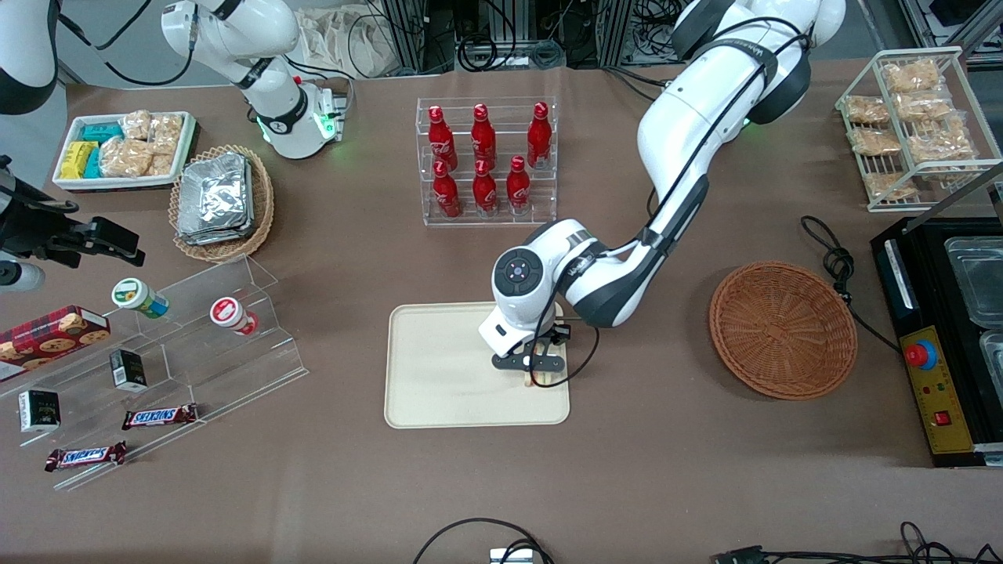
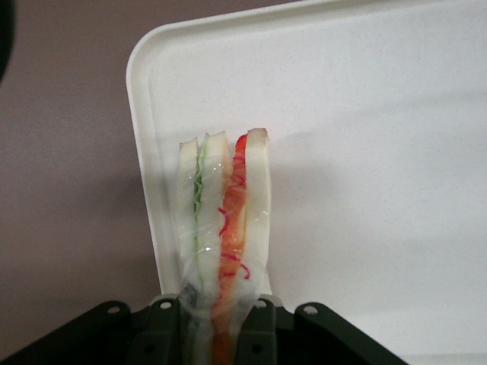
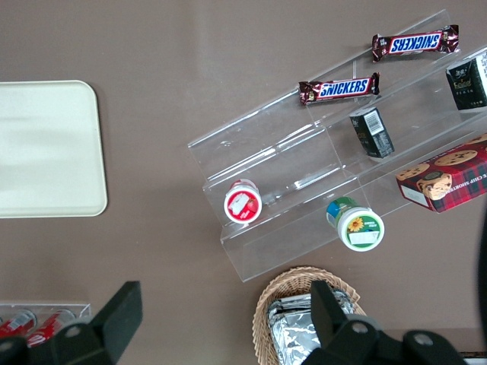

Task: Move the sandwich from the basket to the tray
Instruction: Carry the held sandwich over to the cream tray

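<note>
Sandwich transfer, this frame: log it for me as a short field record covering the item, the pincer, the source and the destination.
item: triangular white-bread sandwich with red and green filling, held on edge
pincer: left arm's pincer shut on the sandwich, low over the tray
source: round reddish-brown wicker basket, nothing visible in it, toward the working arm's end of the table
destination: cream rectangular plastic tray, sandwich above the part of it nearest the basket
contact with tray: cannot tell
step status: sandwich carried to the tray, not yet released

The left arm reaches forward and bends down at the wrist, gripper (image 1: pixel 539 374) pointing straight down, its fingers (image 2: pixel 169 323) clamped on the sandwich (image 2: pixel 224 220).
</note>
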Robot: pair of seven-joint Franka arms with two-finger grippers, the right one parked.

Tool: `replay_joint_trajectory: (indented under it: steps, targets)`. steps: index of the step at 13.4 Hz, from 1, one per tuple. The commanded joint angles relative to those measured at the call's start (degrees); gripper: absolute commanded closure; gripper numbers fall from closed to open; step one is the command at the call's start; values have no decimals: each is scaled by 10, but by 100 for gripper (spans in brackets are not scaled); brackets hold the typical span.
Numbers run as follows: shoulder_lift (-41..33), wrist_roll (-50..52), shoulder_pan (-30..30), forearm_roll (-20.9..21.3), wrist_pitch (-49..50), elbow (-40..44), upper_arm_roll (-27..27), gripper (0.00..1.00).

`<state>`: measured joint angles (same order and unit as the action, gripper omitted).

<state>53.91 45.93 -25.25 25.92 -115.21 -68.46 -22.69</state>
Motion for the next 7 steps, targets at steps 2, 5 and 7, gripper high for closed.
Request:
replay_joint_trajectory:
  steps: [2,5,7]
  targets:
    - [22,9,-23,26,-10,27,8,80]
    - [23,10,-24,26,-12,27,9,75]
    - [26,14,-24,26,-14,27,9,61]
